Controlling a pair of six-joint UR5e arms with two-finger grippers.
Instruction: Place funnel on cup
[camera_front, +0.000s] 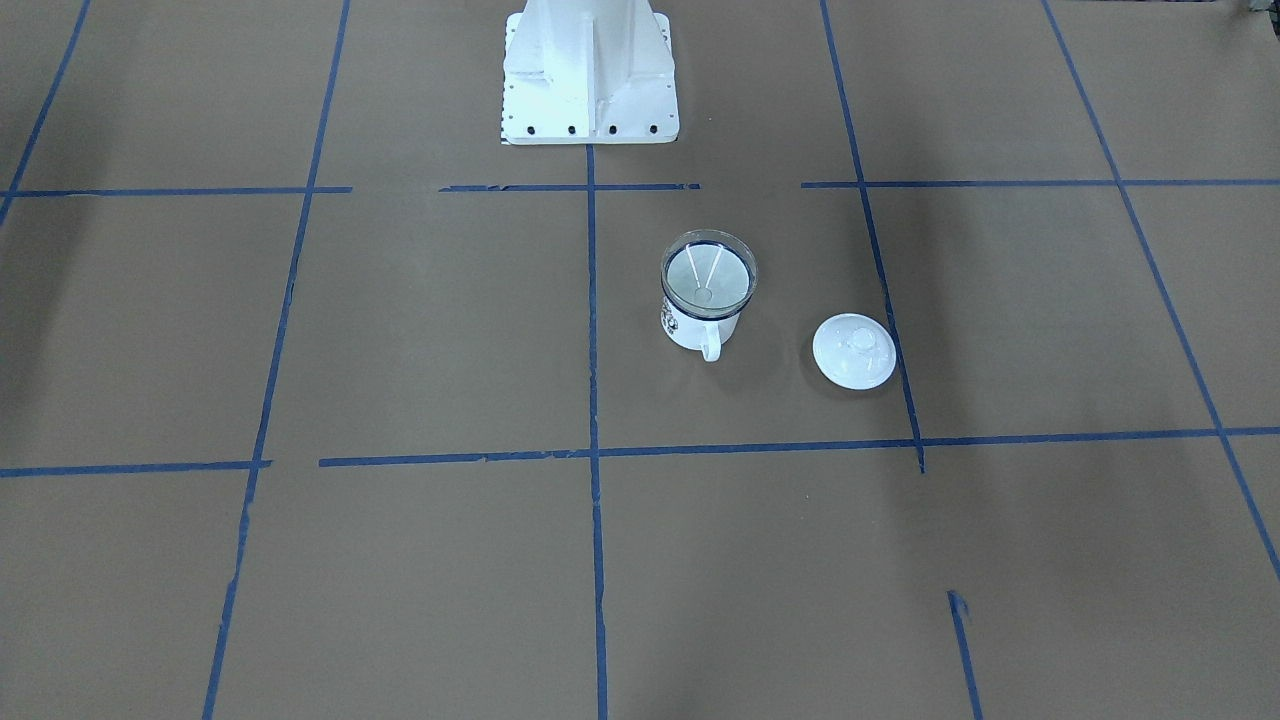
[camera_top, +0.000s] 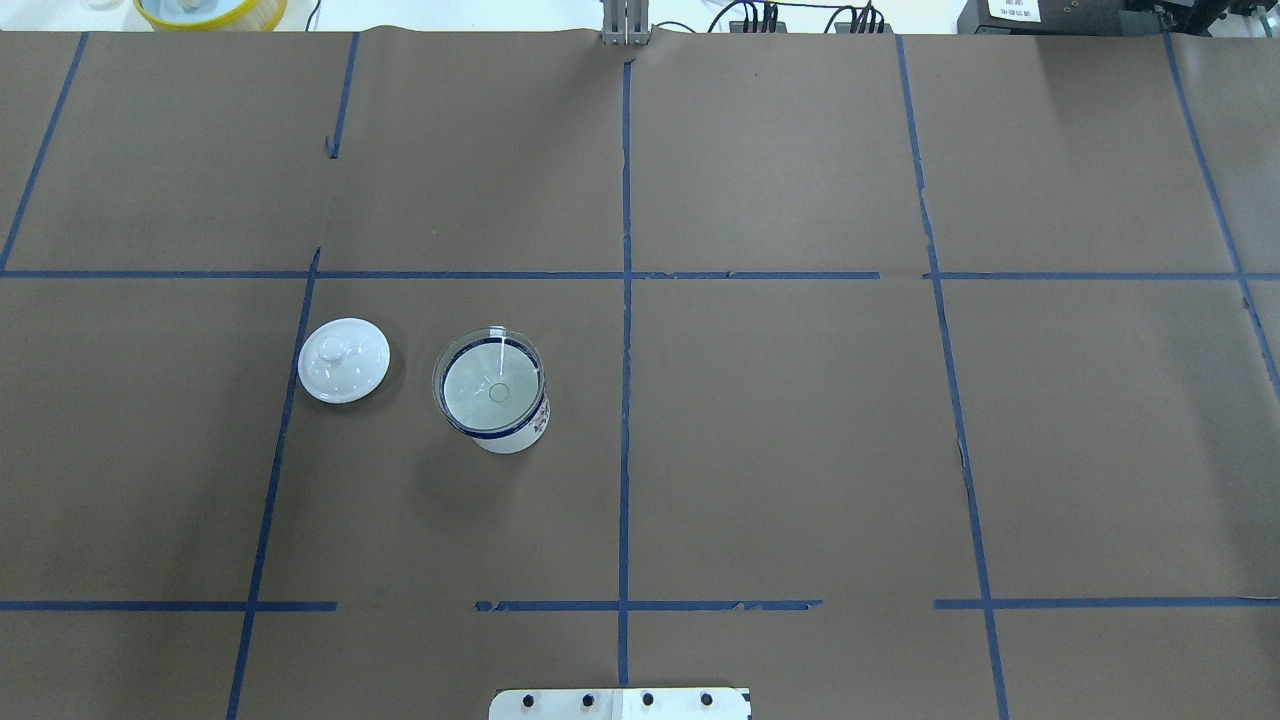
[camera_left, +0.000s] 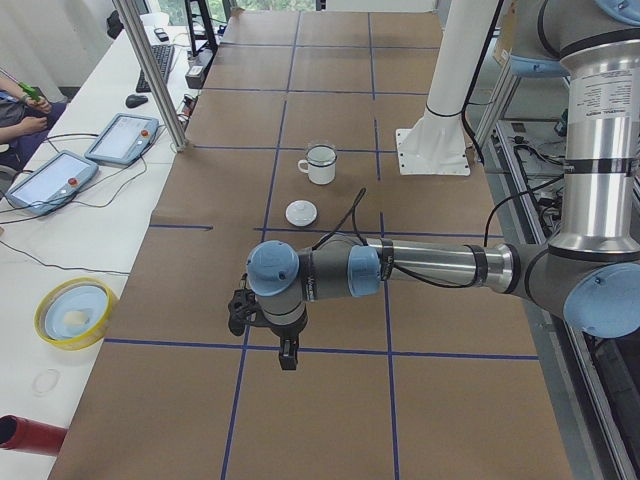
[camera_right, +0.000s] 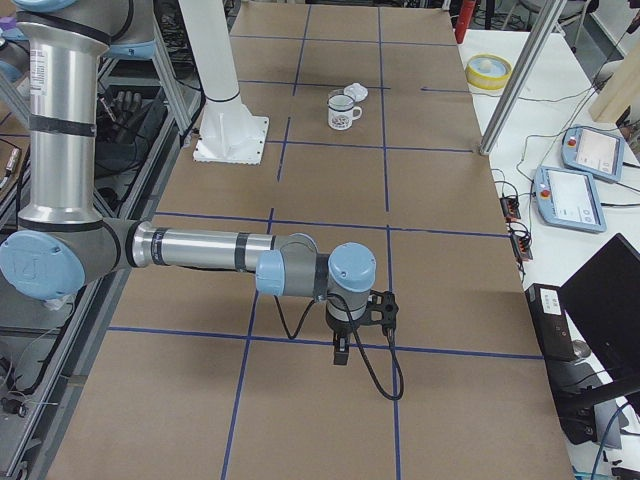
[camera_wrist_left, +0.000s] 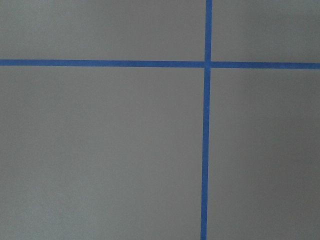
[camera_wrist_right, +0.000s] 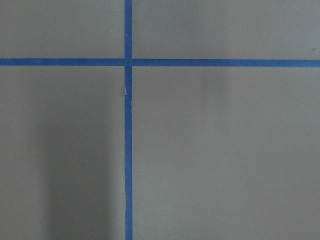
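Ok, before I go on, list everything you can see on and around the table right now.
funnel: 1, clear, seated in the cup's mouth
cup: 1, white with dark blue rim, upright, robot's left half of the table
lid: 1, white, knobbed, beside the cup, apart from it
table: 1, brown paper, blue tape grid
teach pendants: 2, grey, on the side bench
yellow dish: 1, same bench
pedestal: 1, white, table's robot edge
left gripper: 1, dark, over bare paper, far from the cup; open or shut unclear
right gripper: 1, dark, likewise
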